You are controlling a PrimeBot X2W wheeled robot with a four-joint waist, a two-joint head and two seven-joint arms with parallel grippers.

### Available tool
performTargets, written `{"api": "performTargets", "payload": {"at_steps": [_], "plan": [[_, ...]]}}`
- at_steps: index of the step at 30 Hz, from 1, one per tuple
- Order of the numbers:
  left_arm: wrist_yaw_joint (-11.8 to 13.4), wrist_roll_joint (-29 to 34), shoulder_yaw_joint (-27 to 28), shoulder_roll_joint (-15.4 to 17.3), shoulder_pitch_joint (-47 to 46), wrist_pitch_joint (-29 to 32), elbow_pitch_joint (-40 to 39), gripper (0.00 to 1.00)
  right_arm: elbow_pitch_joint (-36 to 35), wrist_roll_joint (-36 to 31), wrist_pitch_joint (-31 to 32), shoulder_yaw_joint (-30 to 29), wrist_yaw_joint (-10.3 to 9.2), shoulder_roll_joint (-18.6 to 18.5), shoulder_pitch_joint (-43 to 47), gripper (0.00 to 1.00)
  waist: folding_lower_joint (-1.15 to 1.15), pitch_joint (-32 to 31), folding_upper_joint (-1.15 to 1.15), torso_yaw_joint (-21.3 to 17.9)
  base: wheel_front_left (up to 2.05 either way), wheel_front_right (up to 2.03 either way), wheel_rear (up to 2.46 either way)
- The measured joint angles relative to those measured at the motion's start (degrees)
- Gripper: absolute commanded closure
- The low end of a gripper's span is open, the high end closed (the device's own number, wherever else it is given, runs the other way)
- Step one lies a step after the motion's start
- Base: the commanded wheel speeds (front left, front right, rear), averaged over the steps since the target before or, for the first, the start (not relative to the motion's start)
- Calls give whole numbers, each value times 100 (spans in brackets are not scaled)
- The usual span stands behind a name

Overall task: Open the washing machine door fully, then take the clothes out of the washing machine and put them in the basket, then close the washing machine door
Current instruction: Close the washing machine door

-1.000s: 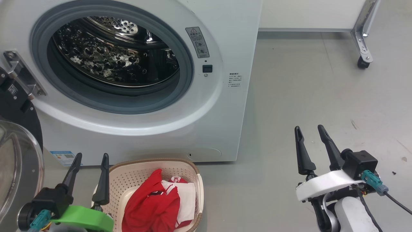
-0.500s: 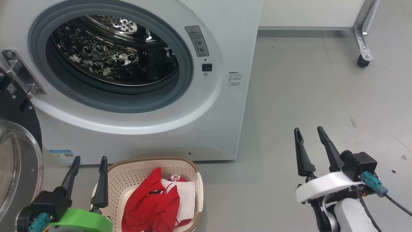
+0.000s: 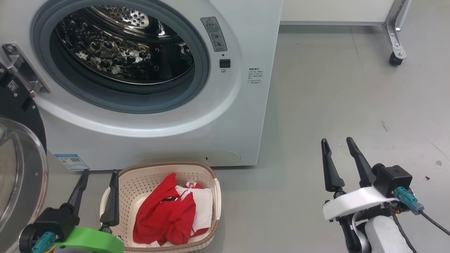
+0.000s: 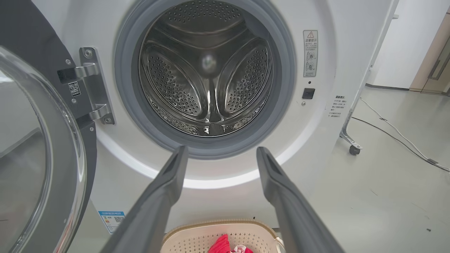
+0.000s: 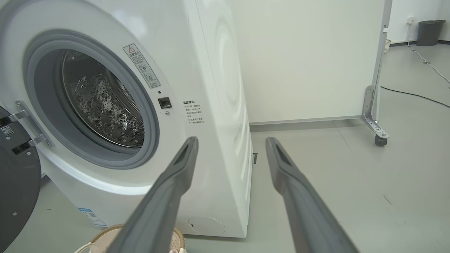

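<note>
The white washing machine (image 3: 242, 116) (image 4: 323, 147) (image 5: 211, 70) stands with its drum showing bare steel. Its door (image 3: 17, 175) (image 4: 38, 158) (image 5: 14, 186) hangs swung out wide at the left on its hinge. Red and white clothes (image 3: 172, 214) (image 4: 225, 246) lie in the cream basket (image 3: 147, 179) (image 4: 197, 239) (image 5: 102, 239) on the floor before the machine. My left gripper (image 3: 99, 173) (image 4: 219, 151) is open, just left of the basket and holding nothing. My right gripper (image 3: 336, 140) (image 5: 231, 141) is open over bare floor to the right, holding nothing.
A white panel on a metal leg with a caster (image 3: 395, 58) (image 5: 379, 138) stands at the back right. Cables (image 4: 397, 133) run over the grey floor beyond it. A dark bin (image 5: 429, 31) stands far back.
The whole head view has shifted, so the machine and basket sit a little higher in the picture. Both grippers stay open and hold their places.
</note>
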Motion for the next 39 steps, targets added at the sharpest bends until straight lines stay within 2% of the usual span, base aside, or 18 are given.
{"api": "performTargets", "payload": {"at_steps": [25,39], "plan": [[-4,46,75,-74,-1,0,-35,0,0,36,0,-4,0,5,0,0,0,55,0,18,-112,112,0],[-53,151,63,-82,-1,0,-125,0,1,36,0,-7,0,5,-1,0,0,63,0,29,-71,71,0]]}}
